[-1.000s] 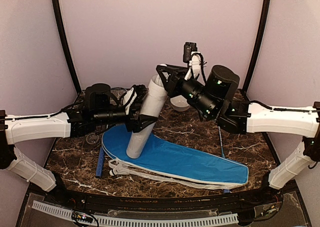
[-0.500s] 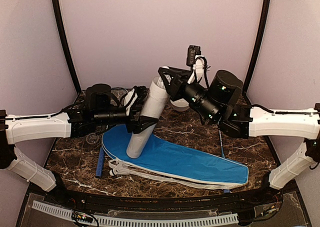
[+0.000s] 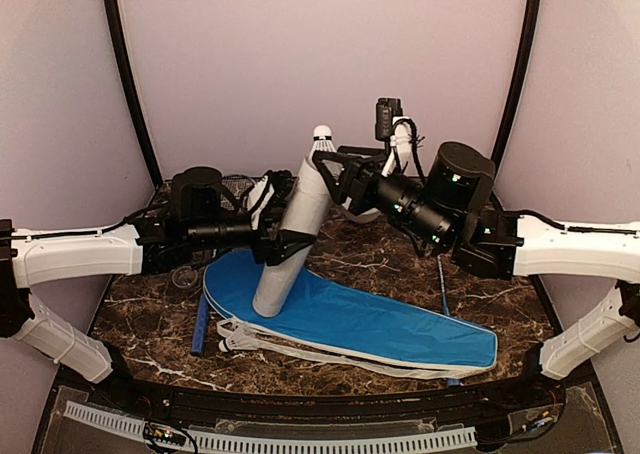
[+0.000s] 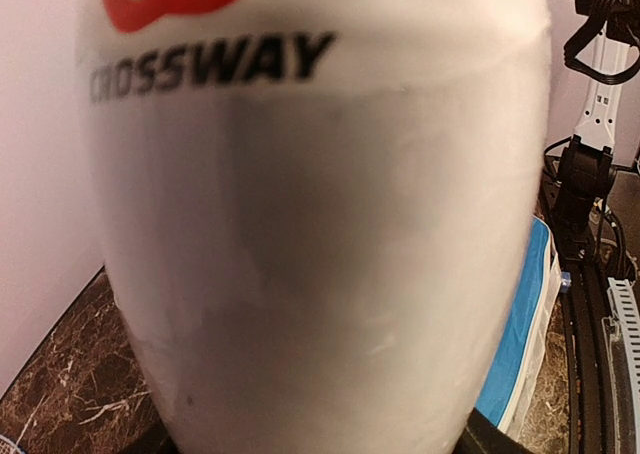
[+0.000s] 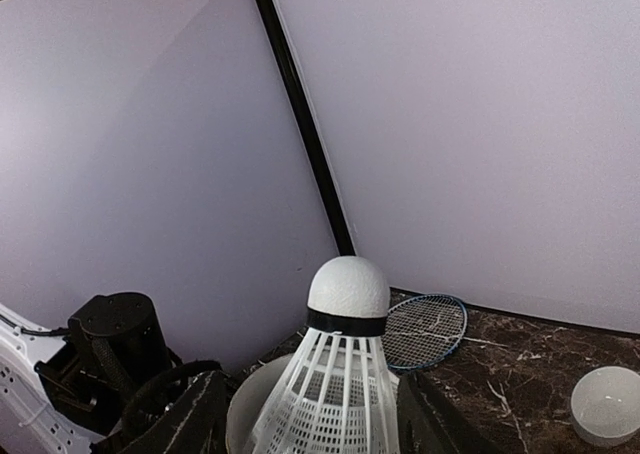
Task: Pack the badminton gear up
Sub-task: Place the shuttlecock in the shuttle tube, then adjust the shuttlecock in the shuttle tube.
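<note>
My left gripper (image 3: 288, 240) clamps the tube (image 3: 305, 189); my right gripper (image 5: 315, 419) jaws stand apart around 1 shuttlecock (image 5: 345, 304) in its mouth.

Tube (image 4: 320, 234) blurred, both ends cut off left-wrist view.

The left arm (image 3: 80, 254) reaches in level from the left of the tube (image 3: 300, 209), and the left gripper (image 3: 287, 239) is clamped around the tube's middle. The right arm (image 3: 570, 246) comes from the right, wrist rising leftward. The right gripper (image 3: 328, 169) sits at the tube's top end, fingers (image 5: 190, 419) parted.
</note>
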You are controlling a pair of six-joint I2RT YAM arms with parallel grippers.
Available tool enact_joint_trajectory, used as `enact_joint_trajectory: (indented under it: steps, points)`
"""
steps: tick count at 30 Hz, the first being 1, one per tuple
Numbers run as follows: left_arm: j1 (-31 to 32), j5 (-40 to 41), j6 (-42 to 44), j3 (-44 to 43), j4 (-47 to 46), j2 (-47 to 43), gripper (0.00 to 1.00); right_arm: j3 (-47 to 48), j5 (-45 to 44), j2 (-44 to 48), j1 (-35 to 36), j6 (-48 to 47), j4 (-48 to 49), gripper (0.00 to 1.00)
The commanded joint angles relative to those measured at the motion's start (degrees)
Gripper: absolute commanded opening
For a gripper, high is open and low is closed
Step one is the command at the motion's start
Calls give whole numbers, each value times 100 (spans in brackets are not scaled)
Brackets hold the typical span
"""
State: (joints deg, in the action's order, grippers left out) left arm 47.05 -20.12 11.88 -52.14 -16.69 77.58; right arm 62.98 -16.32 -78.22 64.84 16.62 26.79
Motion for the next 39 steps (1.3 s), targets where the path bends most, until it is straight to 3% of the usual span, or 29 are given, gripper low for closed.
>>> enact_joint_trajectory:
  steps: [1,4,11,20,27,39]
  points:
    - [-24,-56,-40,21,267,70,68,48,162,234,64,34,-457,62]
    - [-13,-13,159,28,358,96,68,455,225,342,50,12,-1121,68]
    - [158,99,599,-27,634,82,68,1692,618,625,-335,277,-3826,73]
    - [500,-110,834,-204,1027,208,68,3676,3291,261,-1480,157,-7008,72]
    - [736,-98,907,-238,1154,313,68,3948,4076,41,-1549,-215,-7618,71]
    - [850,-54,923,-237,1168,340,68,3722,4207,-141,-1553,-427,-7366,58]
